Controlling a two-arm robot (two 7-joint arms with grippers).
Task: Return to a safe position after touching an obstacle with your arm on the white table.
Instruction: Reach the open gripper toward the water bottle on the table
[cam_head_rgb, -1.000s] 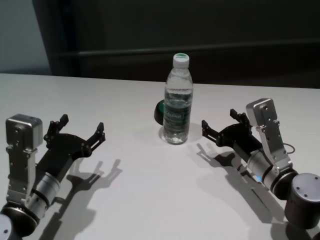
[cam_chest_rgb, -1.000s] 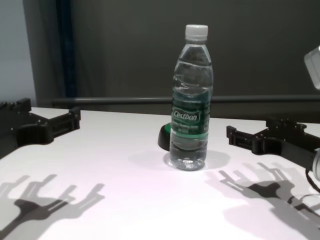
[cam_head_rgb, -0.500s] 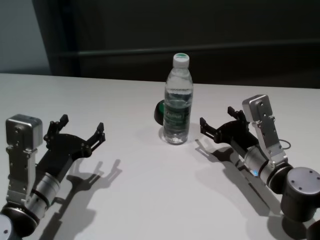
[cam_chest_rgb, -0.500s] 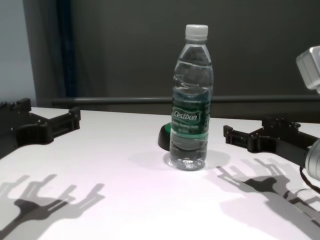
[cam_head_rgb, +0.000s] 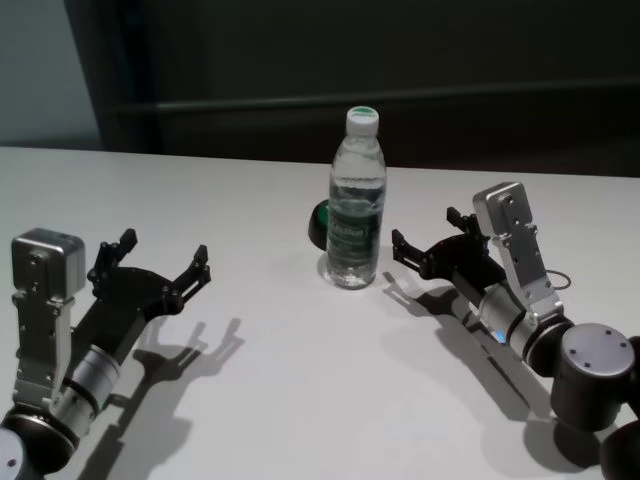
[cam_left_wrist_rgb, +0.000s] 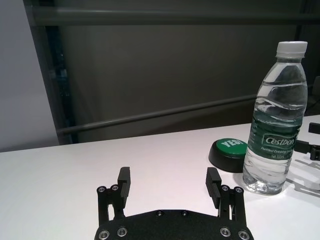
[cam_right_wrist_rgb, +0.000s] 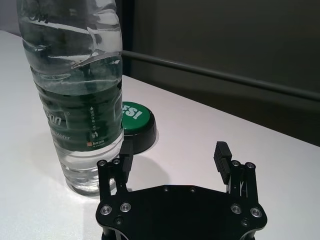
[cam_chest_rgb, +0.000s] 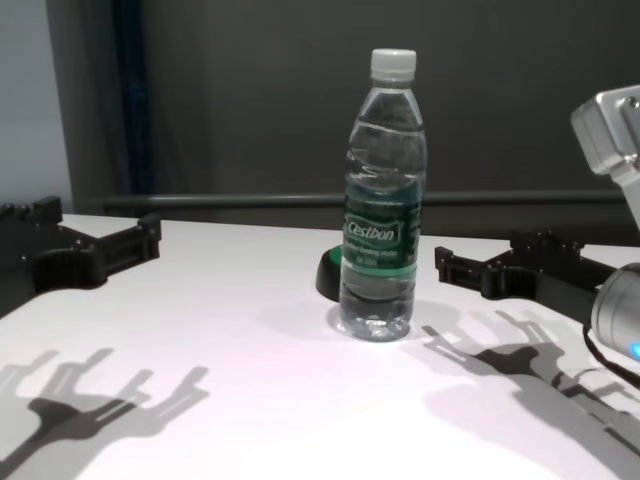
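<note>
- Head view: the water bottle (cam_head_rgb: 354, 200) stands upright near the middle of the white table (cam_head_rgb: 300, 400), with a small black-and-green button (cam_head_rgb: 319, 222) just behind it on its left side. The right gripper (cam_head_rgb: 427, 240) sits low, just beside the bottle, its fingers spread wide and empty; my guess is that it is placed for a side touch, not a grasp. The left gripper (cam_head_rgb: 160, 262) is well apart from the bottle, also spread wide and empty, parked on its own side.
- Left wrist view: the left gripper (cam_left_wrist_rgb: 170, 182) faces bare table, with the bottle (cam_left_wrist_rgb: 275, 120) and button (cam_left_wrist_rgb: 229, 152) off to one side. Nothing lies between its fingers.
- Right wrist view: one finger (cam_right_wrist_rgb: 124, 162) of the right gripper (cam_right_wrist_rgb: 172, 160) sits right by the bottle's (cam_right_wrist_rgb: 80, 95) base; whether they touch I cannot tell. The button (cam_right_wrist_rgb: 135, 122) lies just beyond.
- Chest view: a narrow gap shows between the right gripper (cam_chest_rgb: 490, 268) and the bottle (cam_chest_rgb: 382, 200). Open tabletop lies behind the right arm toward the near edge, so backing away looks unobstructed. A sideways sweep could tip the tall bottle.
</note>
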